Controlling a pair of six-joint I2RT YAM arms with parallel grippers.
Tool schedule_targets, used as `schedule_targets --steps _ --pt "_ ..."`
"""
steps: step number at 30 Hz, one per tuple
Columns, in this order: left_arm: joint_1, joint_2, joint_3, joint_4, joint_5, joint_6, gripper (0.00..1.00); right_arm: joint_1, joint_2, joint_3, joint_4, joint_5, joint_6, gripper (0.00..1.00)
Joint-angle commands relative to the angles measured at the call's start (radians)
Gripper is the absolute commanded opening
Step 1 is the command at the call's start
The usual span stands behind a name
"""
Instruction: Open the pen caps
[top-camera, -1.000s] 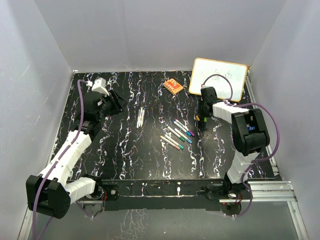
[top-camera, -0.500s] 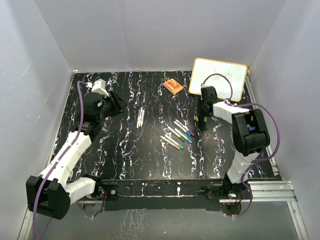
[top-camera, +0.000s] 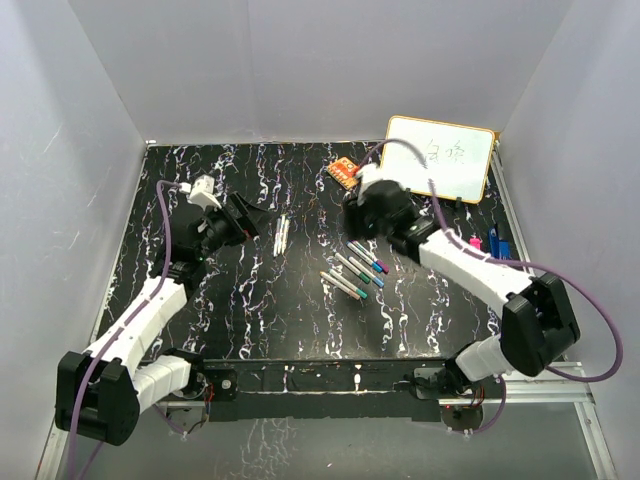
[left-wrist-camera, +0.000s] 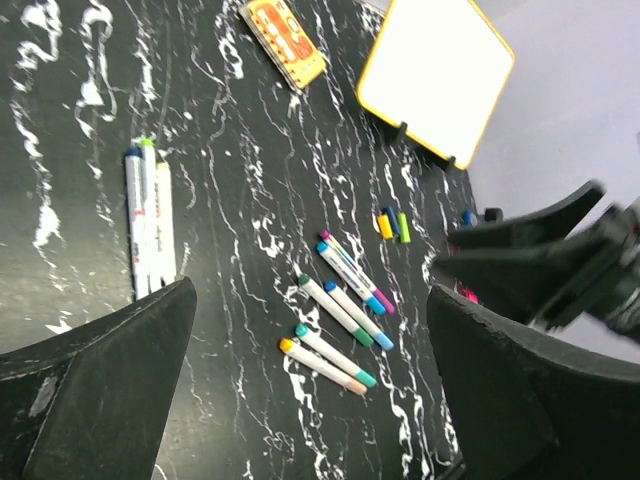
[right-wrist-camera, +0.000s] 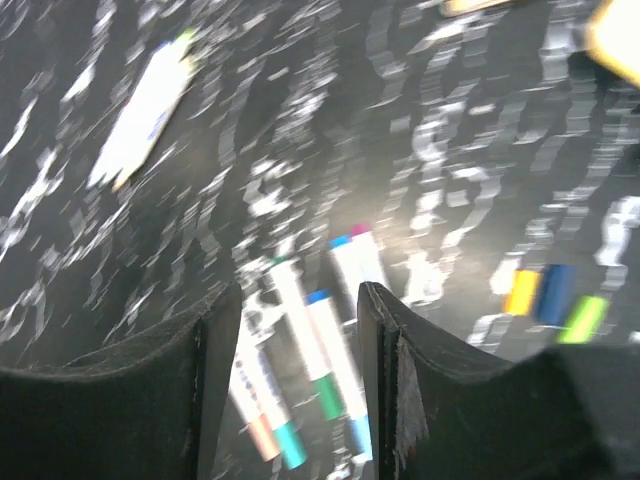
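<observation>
Black marbled table (top-camera: 280, 320) — loose pen caps (left-wrist-camera: 392, 224) (three)

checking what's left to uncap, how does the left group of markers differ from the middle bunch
The left group is three markers touching, lying front to back; the middle bunch is six, spread out, lying diagonally. The group shows colour at one end, the bunch at both. All have white barrels.

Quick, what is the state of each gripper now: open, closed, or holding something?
Left gripper: open, holding nothing.
Right gripper: open, holding nothing.
</observation>
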Motion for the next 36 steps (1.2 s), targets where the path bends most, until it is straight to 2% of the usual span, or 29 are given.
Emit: schedule_targets --steps 1,11,36 --pt "-0.006 -0.002 -0.036 0.191 0.133 -0.086 0.99 0.177 -0.034 -0.092 -0.029 0.042 -0.018 0.49" --pt "-0.006 -0.033 -0.074 0.204 0.134 -0.092 0.99 0.349 -0.074 -0.213 -0.045 0.036 0.009 0.50" --pt "-0.006 -0.043 -0.088 0.198 0.118 -0.089 0.99 0.371 0.042 -0.253 0.001 0.062 0.019 0.49"
